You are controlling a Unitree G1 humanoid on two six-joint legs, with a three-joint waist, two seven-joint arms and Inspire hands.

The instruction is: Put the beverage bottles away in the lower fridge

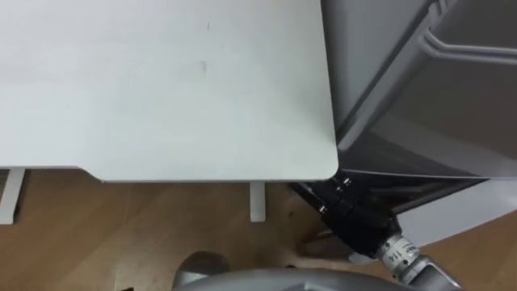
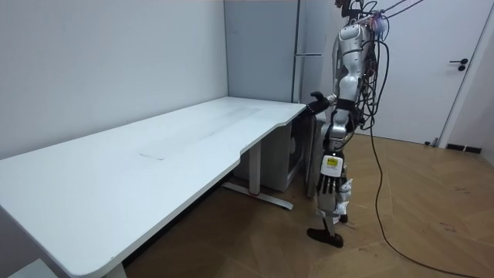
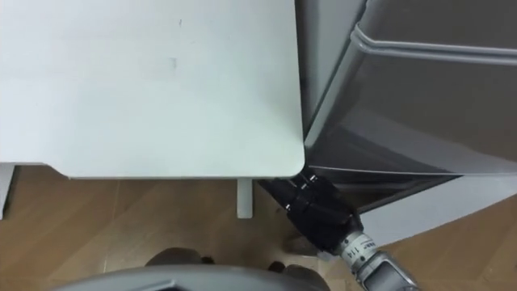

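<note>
A tall grey fridge (image 1: 420,97) stands right beside the far right corner of a white table (image 1: 161,81). My right hand (image 1: 351,214), black, comes in from the lower right and lies against the bottom edge of the fridge's grey front, just past the table corner. Its fingertips are tucked at that edge. In the room view I stand at the table's end facing the fridge (image 2: 262,62), with the right hand (image 2: 316,103) raised to it. My left hand (image 2: 330,185) hangs by my side with relaxed fingers.
The table's leg (image 1: 257,202) stands on the wooden floor (image 1: 121,226) close to my right hand. In the room view a white door (image 2: 432,69) is behind me on the room view's right, with open floor around it.
</note>
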